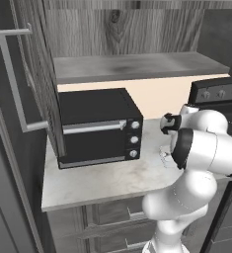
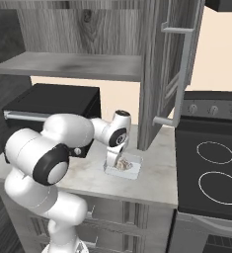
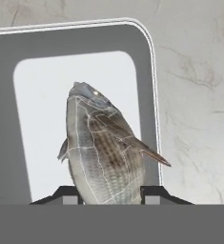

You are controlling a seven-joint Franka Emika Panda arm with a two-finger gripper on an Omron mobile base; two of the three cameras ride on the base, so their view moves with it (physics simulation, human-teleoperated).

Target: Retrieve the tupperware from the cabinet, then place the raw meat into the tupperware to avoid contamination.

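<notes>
The pincer (image 3: 108,190) pinches the raw meat (image 3: 106,152) — a grey-tan fish — directly above the tupperware (image 3: 80,43), which sits on the marble tabletop (image 2: 157,178) between the black toaster oven (image 2: 48,106) and the open cabinet (image 2: 162,59) door.

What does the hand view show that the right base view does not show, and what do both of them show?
Hand view alone: the raw meat is a whole fish with scales and fins, its tail end between the gripper fingertips, directly over the inside of the tupperware.
Right base view alone: the open cabinet door with its silver handle, the black toaster oven, the stove and the white arm.
Both: the meat, the tupperware and the pale marble counter on which it rests.
</notes>
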